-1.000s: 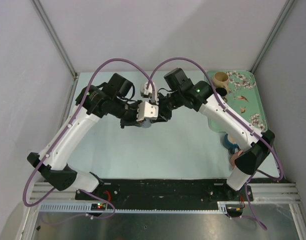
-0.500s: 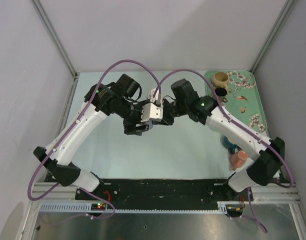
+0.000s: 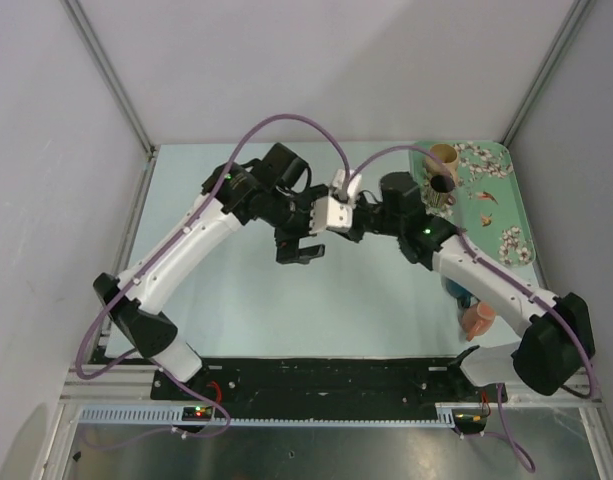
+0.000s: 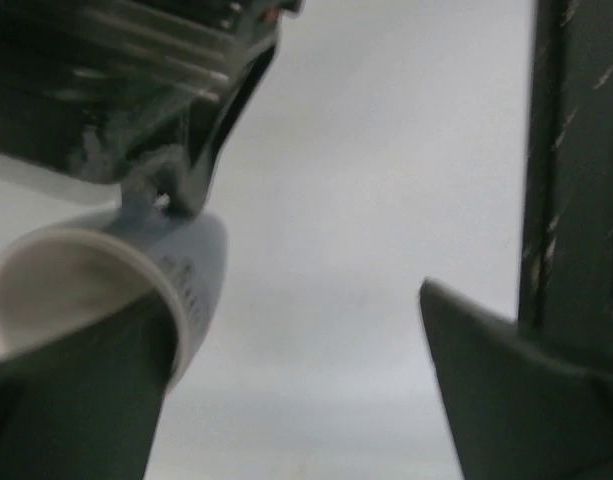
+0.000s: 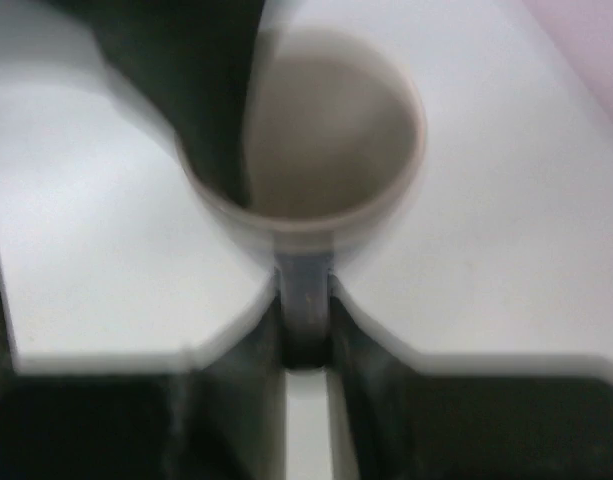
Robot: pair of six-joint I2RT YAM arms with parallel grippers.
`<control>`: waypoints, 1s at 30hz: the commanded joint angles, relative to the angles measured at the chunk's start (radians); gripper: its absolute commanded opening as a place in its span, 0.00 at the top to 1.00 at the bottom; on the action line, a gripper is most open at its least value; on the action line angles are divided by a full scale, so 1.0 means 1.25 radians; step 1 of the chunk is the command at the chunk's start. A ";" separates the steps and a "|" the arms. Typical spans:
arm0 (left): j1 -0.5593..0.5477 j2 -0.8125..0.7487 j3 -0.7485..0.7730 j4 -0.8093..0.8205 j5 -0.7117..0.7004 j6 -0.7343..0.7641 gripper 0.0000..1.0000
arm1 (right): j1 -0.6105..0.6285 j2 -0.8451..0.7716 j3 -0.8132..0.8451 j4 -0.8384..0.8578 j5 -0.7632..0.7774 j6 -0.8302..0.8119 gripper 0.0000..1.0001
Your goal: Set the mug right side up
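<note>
- One pink cup (image 3: 478, 318) and one blue item (image 3: 456, 288), partly hidden by the right arm, sit nearer than the green tray (image 3: 483, 215).
- Left of the tray is one pale mug (image 5: 331, 130). The right gripper (image 5: 304, 335) is clamped on its handle, and its mouth faces that wrist camera.
- The left gripper (image 4: 286, 330) is spread wide and holds nothing, with one finger beside the mug's rim.
- At the tray's far end are two cups, a tan cup (image 3: 441, 157) and a dark cup (image 3: 440, 185).
</note>
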 commanded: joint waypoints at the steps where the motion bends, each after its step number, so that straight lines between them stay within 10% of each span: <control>1: 0.117 -0.145 0.067 0.030 0.016 -0.225 0.00 | -0.272 -0.130 -0.109 0.080 -0.004 0.056 1.00; 11: 0.135 -0.078 0.103 0.064 0.111 -0.196 0.00 | -0.303 -0.188 -0.167 0.098 -0.018 -0.010 1.00; 30: 0.332 -0.239 -0.275 0.361 0.138 -0.261 0.00 | -0.865 0.090 -0.330 0.528 0.092 0.118 1.00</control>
